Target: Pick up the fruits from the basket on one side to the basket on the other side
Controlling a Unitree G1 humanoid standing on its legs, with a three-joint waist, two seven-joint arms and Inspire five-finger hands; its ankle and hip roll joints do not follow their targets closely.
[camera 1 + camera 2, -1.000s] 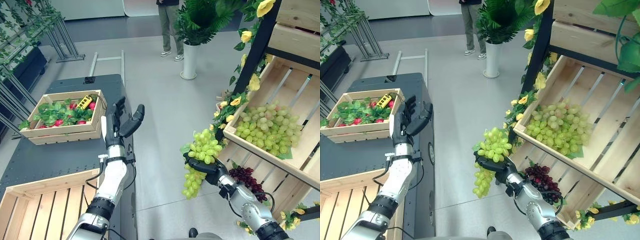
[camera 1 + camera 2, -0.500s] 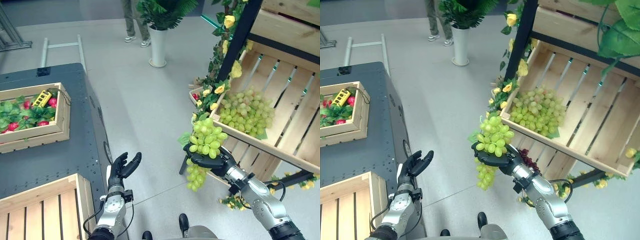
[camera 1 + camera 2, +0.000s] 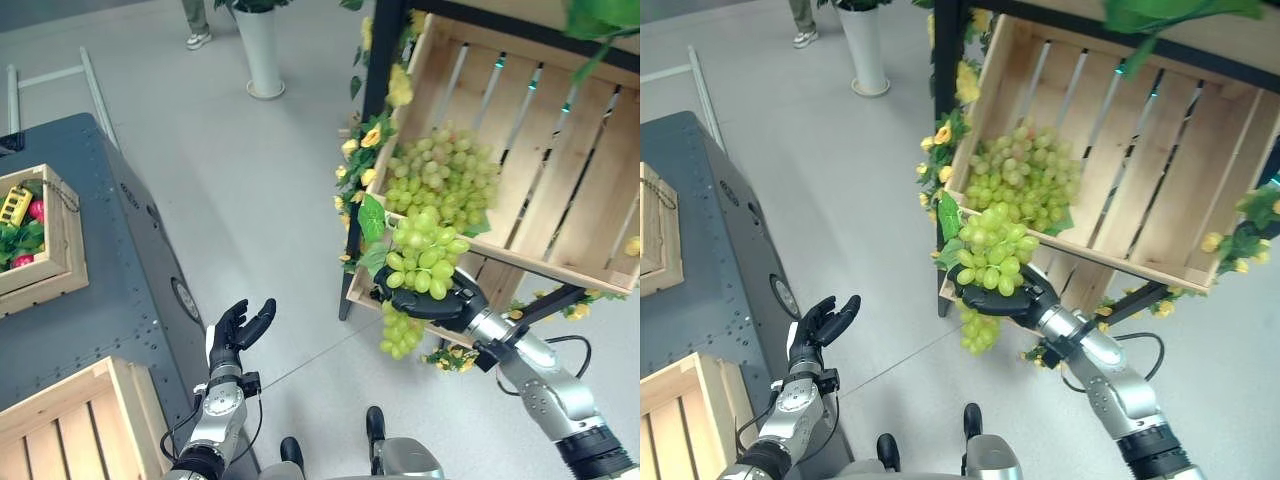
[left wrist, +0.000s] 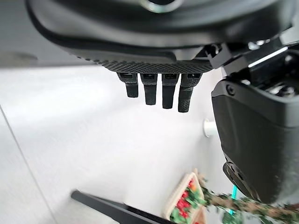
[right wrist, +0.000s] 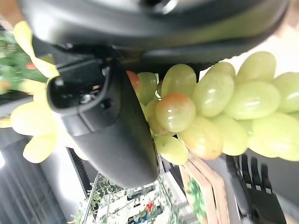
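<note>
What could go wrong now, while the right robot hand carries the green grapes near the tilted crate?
1. Part of the grape bunch hangs below the right robot hand; loose grapes might drop to the floor.
2. The bunch is close to the front edge of the tilted wooden crate and could catch on it or on the yellow flowers.
3. The left robot hand is open and idle beside the dark table; it may bump it.

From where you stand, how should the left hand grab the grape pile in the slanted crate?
Judging by its pose: the grape pile lies heaped against the slanted wooden crate's lower lip. Come from above its open front and close the left hand around the heap's top, where stems likely gather.
</note>
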